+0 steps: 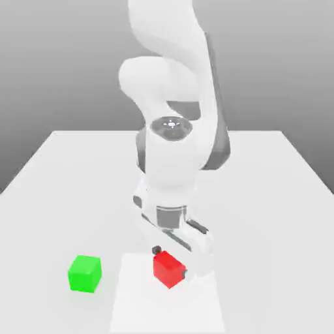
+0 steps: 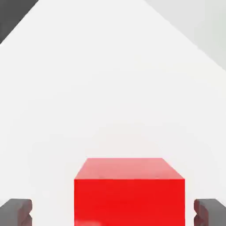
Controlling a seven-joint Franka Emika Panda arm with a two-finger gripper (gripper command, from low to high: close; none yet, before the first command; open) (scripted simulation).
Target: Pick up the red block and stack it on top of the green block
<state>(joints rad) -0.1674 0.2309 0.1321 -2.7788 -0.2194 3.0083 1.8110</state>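
The small, smooth, bright red cube [image 1: 168,269] sits on the flat white tabletop [image 1: 274,215], near the front edge in the exterior view and a little to that view's right of centre. It rests flat on the surface, turned so that one vertical edge faces the camera. In the hand view the red cube [image 2: 129,194] shows a saturated top face and a lighter side face, squarely between two dark finger pads.

The claw [image 1: 171,261] of the white robot arm [image 1: 171,163] is down at the cube's level with its jaws spread wide. One dark fingertip [image 1: 156,250] stands just off the cube's upper corner on the exterior view's left, and the other sits beside its lower corner on that view's right. In the hand view each dark grey finger pad [image 2: 16,211] stands apart from the cube's side, with a strip of white tabletop visible in the gap, so the claw straddles the cube without gripping it.

The small, smooth, bright green cube [image 1: 85,273] also rests on the tabletop, off to the exterior view's left of the red one, apart from it and about as near the front edge. The two cubes look alike in size. Nothing lies on top of the green cube.

Behind the claw, the arm's thick white links rise and fold over the middle of the tabletop against a plain grey background.
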